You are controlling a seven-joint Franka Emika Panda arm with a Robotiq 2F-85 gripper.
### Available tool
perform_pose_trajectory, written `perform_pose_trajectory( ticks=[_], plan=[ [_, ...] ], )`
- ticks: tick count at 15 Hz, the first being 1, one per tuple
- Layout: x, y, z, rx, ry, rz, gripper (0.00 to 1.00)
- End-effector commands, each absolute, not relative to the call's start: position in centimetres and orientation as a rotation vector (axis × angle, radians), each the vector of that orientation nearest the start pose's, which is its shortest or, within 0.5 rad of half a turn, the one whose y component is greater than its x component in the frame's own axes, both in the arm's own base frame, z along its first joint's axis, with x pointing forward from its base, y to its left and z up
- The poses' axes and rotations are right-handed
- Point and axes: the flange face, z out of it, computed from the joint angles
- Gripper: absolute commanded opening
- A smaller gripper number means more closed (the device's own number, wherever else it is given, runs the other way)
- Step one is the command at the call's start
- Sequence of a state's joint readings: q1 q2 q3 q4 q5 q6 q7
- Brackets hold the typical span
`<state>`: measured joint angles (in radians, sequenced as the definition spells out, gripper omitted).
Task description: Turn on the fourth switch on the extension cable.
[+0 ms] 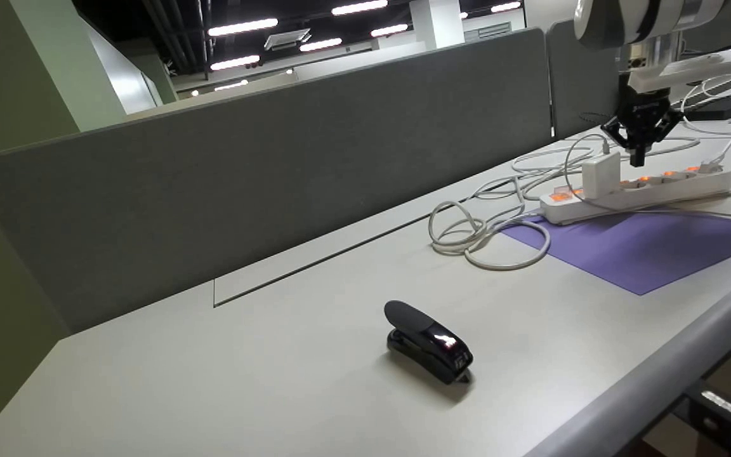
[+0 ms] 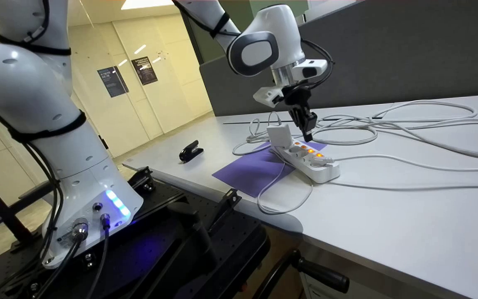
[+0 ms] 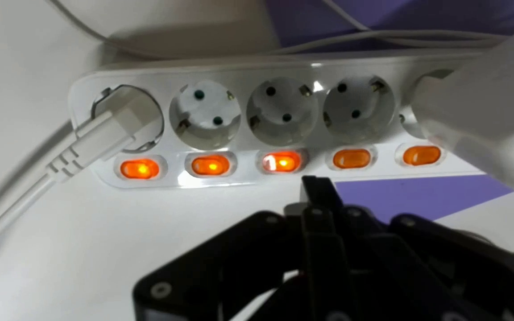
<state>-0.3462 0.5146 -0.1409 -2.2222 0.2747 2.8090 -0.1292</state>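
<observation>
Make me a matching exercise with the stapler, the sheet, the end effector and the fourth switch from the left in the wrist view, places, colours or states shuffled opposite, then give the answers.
Things
1 Stapler
2 Sheet
3 End effector
4 Fourth switch from the left, wrist view

Places, colours, states
A Purple, partly under the strip
B Orange, unlit
C On the table, away from the strip
D Jaws together

Pairs: 1-C, 2-A, 3-D, 4-B
</observation>
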Motion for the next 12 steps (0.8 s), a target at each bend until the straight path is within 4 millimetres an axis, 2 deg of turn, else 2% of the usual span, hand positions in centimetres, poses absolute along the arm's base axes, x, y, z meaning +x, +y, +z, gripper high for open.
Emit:
perform_pose_trajectory(
  ticks=[1,12],
  plan=[
    [48.8,-27.3,14.4,-2.973,0.936,-0.13,0.0],
    [49.2,-26.4,13.3,-2.964,0.911,-0.114,0.0]
  ],
)
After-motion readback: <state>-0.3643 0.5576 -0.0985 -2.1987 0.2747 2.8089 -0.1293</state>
